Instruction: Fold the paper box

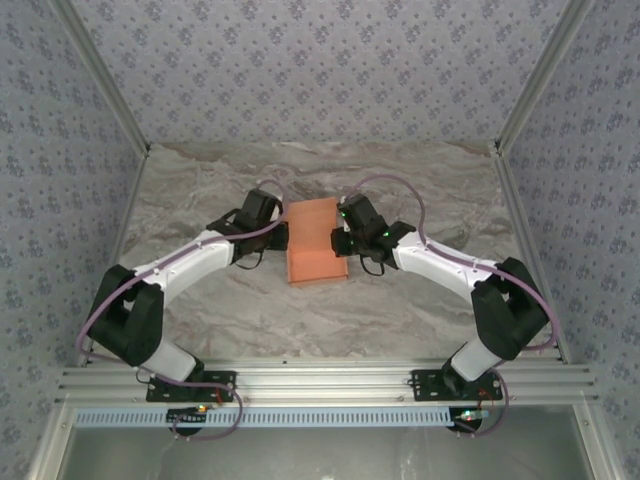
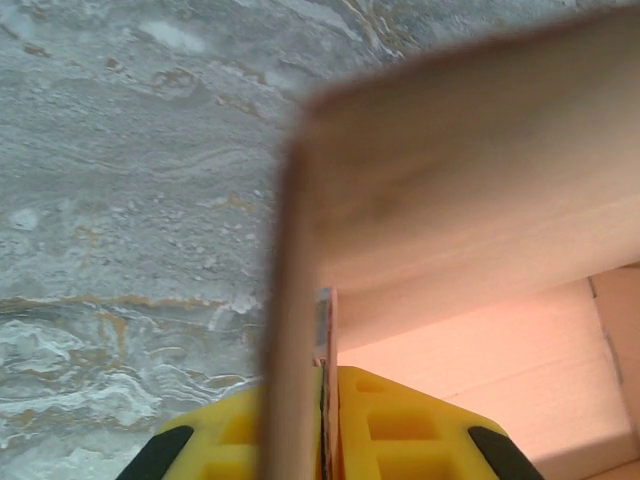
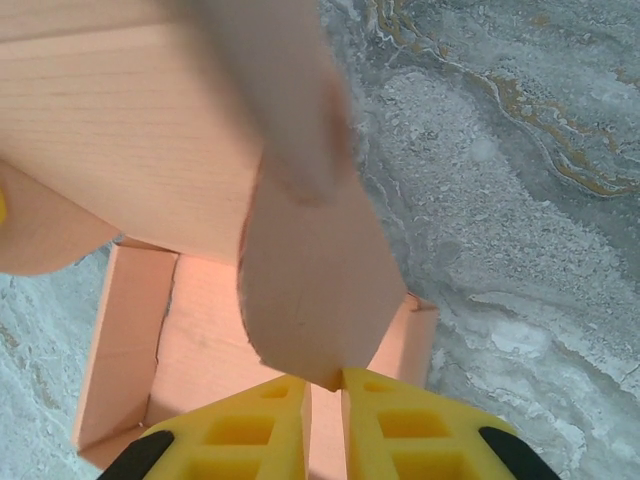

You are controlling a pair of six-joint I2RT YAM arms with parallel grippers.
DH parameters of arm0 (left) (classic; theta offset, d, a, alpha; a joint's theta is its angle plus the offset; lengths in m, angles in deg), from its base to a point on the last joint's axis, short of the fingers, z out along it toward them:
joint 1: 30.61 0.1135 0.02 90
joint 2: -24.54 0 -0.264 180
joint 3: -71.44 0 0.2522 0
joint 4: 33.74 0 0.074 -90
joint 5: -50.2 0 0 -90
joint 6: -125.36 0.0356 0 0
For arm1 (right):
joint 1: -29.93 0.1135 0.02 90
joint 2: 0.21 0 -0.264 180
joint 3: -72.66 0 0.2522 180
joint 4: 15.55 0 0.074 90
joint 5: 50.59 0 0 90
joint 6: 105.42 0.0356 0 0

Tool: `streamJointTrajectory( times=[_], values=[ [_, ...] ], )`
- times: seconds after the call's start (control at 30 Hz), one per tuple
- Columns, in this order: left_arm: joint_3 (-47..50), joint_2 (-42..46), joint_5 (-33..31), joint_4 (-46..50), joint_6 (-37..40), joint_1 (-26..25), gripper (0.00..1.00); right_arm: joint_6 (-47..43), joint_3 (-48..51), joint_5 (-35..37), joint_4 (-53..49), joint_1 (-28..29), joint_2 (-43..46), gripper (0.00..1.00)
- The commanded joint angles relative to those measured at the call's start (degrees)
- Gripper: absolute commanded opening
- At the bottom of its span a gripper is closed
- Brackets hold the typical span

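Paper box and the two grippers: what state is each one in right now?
paper box: partly folded, lying on the table, side walls raised, top open, flaps not tucked in.
left gripper: jaws shut on the edge of an upright box panel.
right gripper: jaws slightly open, empty, at the tip of a rounded box flap.
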Motion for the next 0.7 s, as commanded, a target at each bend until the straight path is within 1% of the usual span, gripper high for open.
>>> streamJointTrajectory(
  times=[0.0, 0.2, 0.33, 0.4, 0.53, 0.67],
  values=[
    [-1.11, -1.56, -2.15, -1.11, -0.01, -2.61, 0.1, -0.07, 0.75, 0.31, 0.63, 0.79, -0.43, 0.14],
    [-0.39, -1.9, -8.37, -0.85, -0.69, -4.79, 0.11, -0.94, 1.12, 2.39, -0.16, 1.23, -0.8, 0.11],
    [-1.24, -1.95, -11.38, 0.21, 0.6, -5.26, 0.11, -0.7, 1.12, 7.5, -1.69, 2.34, -0.63, 0.11],
    [-1.62, -1.9, -12.83, 0.63, 1.41, -5.35, 0.11, -1.8, 0.47, 10.12, -3.27, 3.17, -0.63, 0.14],
    [-1.97, -1.88, -13.89, 0.89, 3.14, -5.33, 0.11, -4.59, -1.74, 14.97, -6.17, 5.24, -0.91, 0.26],
    [-2.13, -2.05, -13.34, 0.98, 4.23, -5.3, 0.11, -6.89, -3.17, 18.44, -6.44, 6.15, -0.86, 0.29]
  ],
)
